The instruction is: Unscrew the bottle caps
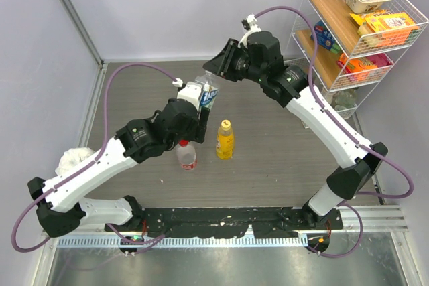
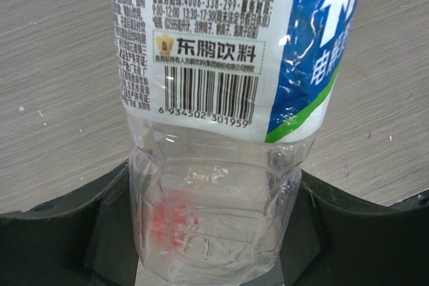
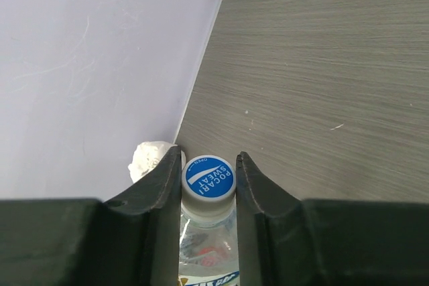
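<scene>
On your table, with the rack off at 2 o'clock, both arms meet over the far middle at about 12 o'clock. Your left arm reaches up from its 7 o'clock base, elbow bent and wrist turned toward 1 o'clock. Your right arm rises from 5 o'clock and folds back, so its wrist faces 8 o'clock, straight at the other. Between them is the blue bottle, which looks tilted, neck toward 1 o'clock, and held off the surface. That is probably so each wrist can work along the bottle's axis. Your left gripper is clamped on the clear lower body below the label, acting as the anchor against twisting. Your right gripper is nearly closed, and its jaws appear to press both sides of the blue cap, which looks seated on the neck; I judge that the turning is to come. The yellow bottle stands near the centre with its yellow cap on. The red bottle stands just beside it at 8 o'clock, with its red cap on. The yellow bottle is well clear of the grippers, but the red one is close to the left gripper. A white cloth lies at 9 o'clock.
</scene>
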